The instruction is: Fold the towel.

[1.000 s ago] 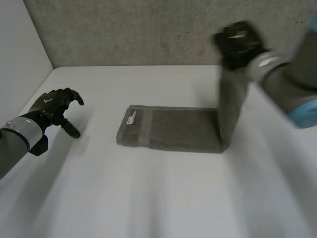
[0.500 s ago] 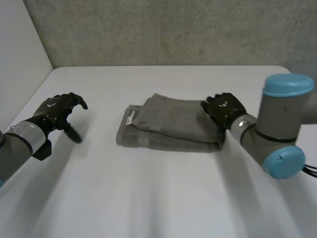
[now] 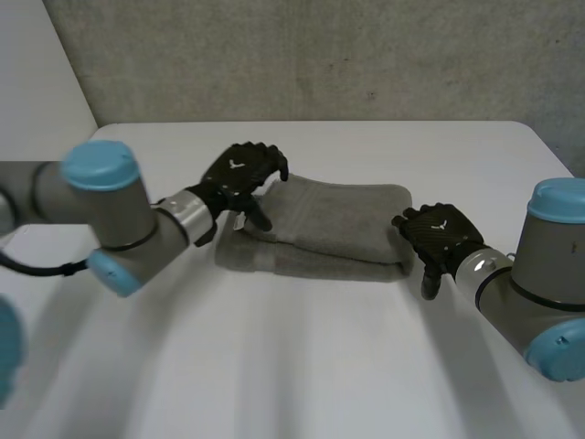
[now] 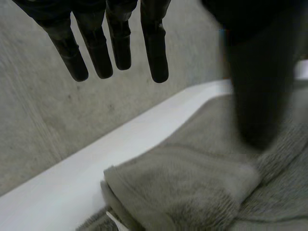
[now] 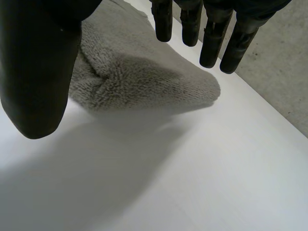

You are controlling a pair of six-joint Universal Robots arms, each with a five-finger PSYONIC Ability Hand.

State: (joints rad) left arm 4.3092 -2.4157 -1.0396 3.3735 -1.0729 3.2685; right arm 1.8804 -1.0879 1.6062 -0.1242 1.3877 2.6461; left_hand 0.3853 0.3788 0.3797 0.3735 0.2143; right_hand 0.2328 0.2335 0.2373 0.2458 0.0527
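The grey towel (image 3: pixel 320 229) lies folded in the middle of the white table (image 3: pixel 274 366), its upper layer skewed over the lower one and a white label at its left end. My left hand (image 3: pixel 242 176) hovers over that left end; its fingers (image 4: pixel 115 43) are straight and held above the cloth, while the thumb points down at the towel (image 4: pixel 192 187). My right hand (image 3: pixel 441 238) sits on the table just past the towel's right end. It is open, its fingers (image 5: pixel 211 29) straight and apart from the rounded towel fold (image 5: pixel 144 77), with nothing in it.
A grey concrete wall (image 3: pixel 320 55) runs behind the table's back edge, and a pale wall (image 3: pixel 37 82) stands at the left. Bare table stretches in front of the towel and on both sides of it.
The right hand laid the lifted right part of the towel over the rest, let go and drew back to the right. The left arm swung from the table's left side to the towel's left end.
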